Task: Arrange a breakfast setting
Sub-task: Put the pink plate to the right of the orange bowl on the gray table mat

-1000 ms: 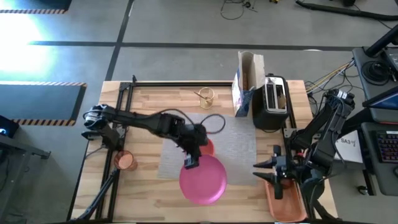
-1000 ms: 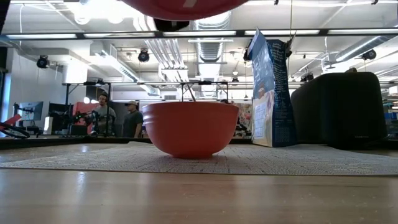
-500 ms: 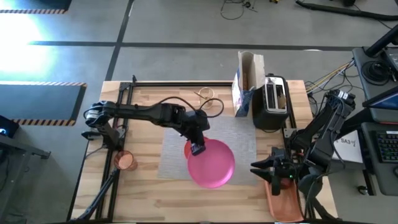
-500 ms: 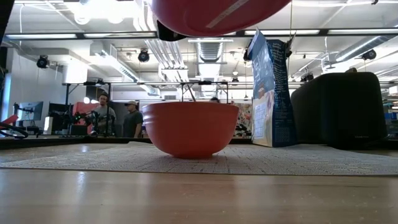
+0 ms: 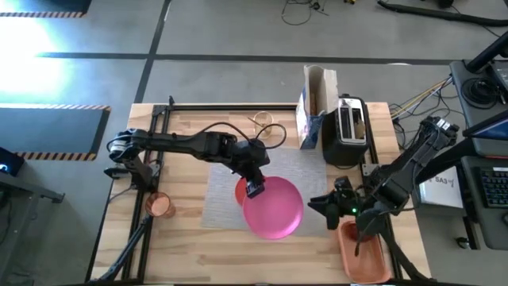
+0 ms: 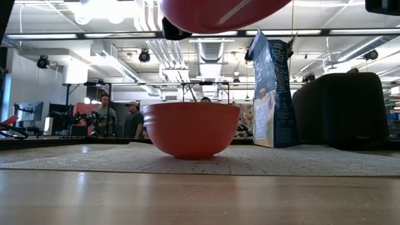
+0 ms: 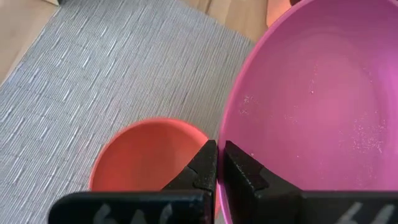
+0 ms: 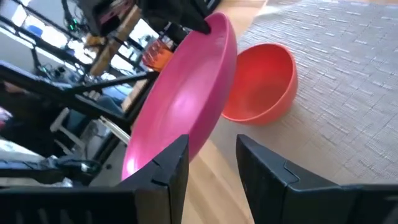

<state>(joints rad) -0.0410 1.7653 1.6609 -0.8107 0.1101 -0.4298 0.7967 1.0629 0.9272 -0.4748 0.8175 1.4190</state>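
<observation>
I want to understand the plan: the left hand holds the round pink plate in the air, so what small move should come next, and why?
Probably hold the round pink plate up for the right gripper to take its rim, then let go. The left hand pinches its rim, and the orange bowl sits partly beneath it.

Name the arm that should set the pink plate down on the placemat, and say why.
Right; it takes the plate over from the left gripper. The left gripper is already shut on the pink plate's rim, holding it above the placemat. The right gripper is open, empty.

Smooth, faintly glossy pink plate [image 7: 311, 106]; matt orange bowl [image 6: 190, 128]; coarse woven grey placemat [image 7: 93, 81]; pale wooden table [image 5: 190, 246] with visible grain; printed paper carton [image 6: 272, 90]
</observation>
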